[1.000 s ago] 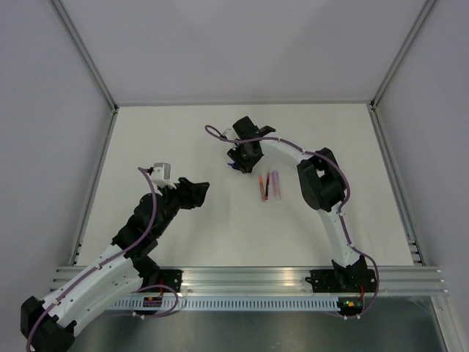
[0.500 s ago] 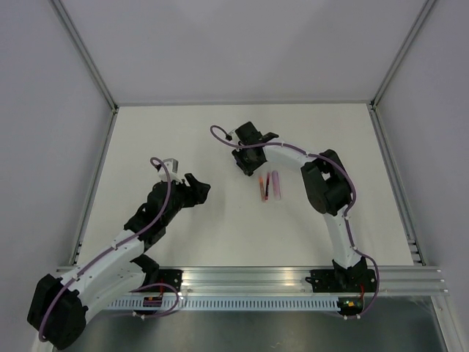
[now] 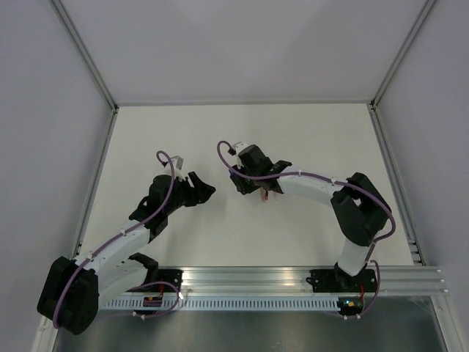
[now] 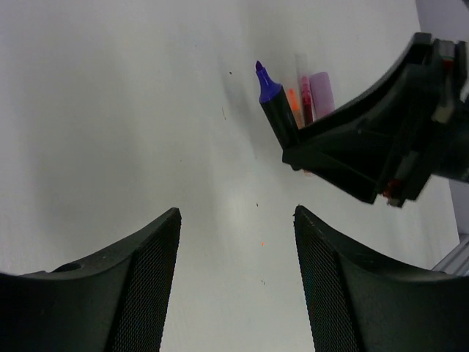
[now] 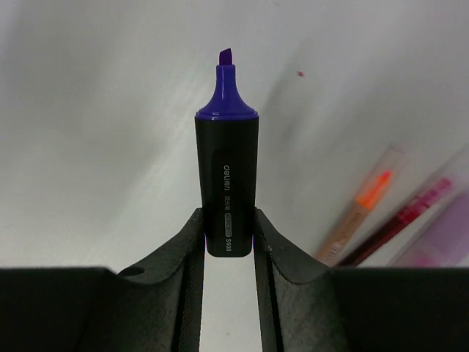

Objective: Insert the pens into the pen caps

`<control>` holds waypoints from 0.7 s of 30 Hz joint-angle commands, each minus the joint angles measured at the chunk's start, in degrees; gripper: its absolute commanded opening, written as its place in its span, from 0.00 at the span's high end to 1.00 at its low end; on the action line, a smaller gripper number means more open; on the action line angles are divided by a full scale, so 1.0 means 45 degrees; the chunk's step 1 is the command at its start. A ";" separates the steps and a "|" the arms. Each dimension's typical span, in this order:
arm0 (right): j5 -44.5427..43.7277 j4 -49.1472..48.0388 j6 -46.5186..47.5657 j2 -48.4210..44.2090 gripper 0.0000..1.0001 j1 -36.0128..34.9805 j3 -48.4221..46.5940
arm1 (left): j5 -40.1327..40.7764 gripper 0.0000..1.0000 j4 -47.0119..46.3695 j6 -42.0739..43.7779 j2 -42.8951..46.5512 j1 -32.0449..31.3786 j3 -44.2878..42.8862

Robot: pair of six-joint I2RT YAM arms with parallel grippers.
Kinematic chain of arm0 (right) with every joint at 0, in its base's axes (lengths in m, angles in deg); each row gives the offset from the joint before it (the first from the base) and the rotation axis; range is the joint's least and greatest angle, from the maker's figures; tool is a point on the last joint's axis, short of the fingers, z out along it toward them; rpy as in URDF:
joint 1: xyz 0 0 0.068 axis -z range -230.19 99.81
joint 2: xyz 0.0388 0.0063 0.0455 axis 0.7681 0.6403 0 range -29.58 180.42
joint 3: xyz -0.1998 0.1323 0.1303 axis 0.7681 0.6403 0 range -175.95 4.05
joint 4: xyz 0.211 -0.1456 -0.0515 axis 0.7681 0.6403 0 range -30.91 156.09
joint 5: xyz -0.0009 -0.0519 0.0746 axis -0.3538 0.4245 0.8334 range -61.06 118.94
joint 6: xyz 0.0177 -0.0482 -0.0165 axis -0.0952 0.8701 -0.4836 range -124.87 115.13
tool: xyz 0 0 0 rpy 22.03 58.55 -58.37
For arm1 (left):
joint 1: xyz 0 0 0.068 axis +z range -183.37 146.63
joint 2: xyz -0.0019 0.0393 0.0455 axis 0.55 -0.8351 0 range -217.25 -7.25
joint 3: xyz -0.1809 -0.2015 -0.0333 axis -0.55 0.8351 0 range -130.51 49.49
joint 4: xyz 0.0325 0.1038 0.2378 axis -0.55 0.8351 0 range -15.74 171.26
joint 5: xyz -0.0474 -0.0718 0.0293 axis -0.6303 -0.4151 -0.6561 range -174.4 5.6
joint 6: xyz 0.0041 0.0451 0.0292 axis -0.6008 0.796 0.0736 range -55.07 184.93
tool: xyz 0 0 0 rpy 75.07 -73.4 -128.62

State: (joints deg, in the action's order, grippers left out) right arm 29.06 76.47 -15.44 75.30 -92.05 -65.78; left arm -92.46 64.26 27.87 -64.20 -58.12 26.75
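Observation:
My right gripper (image 5: 227, 220) is shut on the lower end of the dark navy pen (image 5: 227, 169), whose uncapped purple tip points away from the wrist. In the top view this gripper (image 3: 240, 180) hovers at mid-table. Just right of it on the table lie the slim pink-red pen (image 5: 410, 216), the light purple cap (image 5: 447, 242) and the translucent pink cap (image 5: 363, 205) with an orange end, side by side. My left gripper (image 4: 236, 216) is open and empty, facing the held pen (image 4: 275, 110) from the left (image 3: 205, 189).
The white table (image 3: 146, 139) is walled by grey panels with aluminium posts. An aluminium rail (image 3: 249, 279) with both arm bases runs along the near edge. The right forearm (image 3: 308, 185) crosses above the lying pen and caps.
The right gripper closed on the navy pen and carried it nearer, toward the table's middle. The left gripper reached a little further right, toward it.

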 commanded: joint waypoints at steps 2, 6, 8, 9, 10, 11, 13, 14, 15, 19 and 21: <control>0.0051 -0.2728 -0.1342 -0.2150 1.00 -0.1300 0.1275 | -0.0359 0.32 -0.0708 -0.0163 0.0214 0.0071 -0.0356; -0.0183 -0.3900 -0.1811 -0.2974 1.00 -0.2023 0.2505 | -0.0378 0.33 -0.0785 -0.0202 0.0077 0.0071 -0.0356; -0.0202 -0.4312 -0.1968 -0.3285 1.00 -0.2375 0.2683 | -0.0514 0.33 -0.0883 -0.0222 0.0019 0.0071 -0.0337; -0.0222 -0.4410 -0.2007 -0.3365 1.00 -0.2511 0.2742 | -0.0534 0.33 -0.0903 -0.0241 0.0038 0.0071 -0.0337; -0.0203 -0.4469 -0.2026 -0.3423 1.00 -0.2706 0.2762 | -0.0554 0.33 -0.0961 -0.0241 0.0057 0.0071 -0.0317; -0.0164 -0.4489 -0.2085 -0.3501 1.00 -0.2805 0.2762 | -0.0631 0.33 -0.1039 -0.0241 0.0096 0.0071 -0.0279; -0.0222 -0.4625 -0.2144 -0.3560 1.00 -0.3058 0.2781 | -0.0827 0.33 -0.1253 -0.0261 0.0194 0.0071 -0.0162; -0.0280 -0.4645 -0.2163 -0.3599 1.00 -0.3137 0.2801 | -0.0885 0.33 -0.1467 -0.0280 0.0291 0.0071 -0.0103; -0.0319 -0.4742 -0.2221 -0.3638 1.00 -0.3196 0.2801 | -0.0963 0.33 -0.1566 -0.0280 0.0331 0.0071 -0.0064; -0.0339 -0.4996 -0.2320 -0.3775 1.00 -0.3410 0.2859 | -0.1198 0.34 -0.1801 -0.0300 0.0351 0.0071 0.0015; -0.0301 -0.5133 -0.2378 -0.3834 1.00 -0.3431 0.2937 | -0.1412 0.35 -0.1918 -0.0319 0.0253 0.0071 0.0015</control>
State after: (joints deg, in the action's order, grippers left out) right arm 28.45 57.74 -24.66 60.61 -107.16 -53.27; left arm -96.31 59.34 27.80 -63.57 -58.12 26.75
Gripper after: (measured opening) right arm 0.338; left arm 0.654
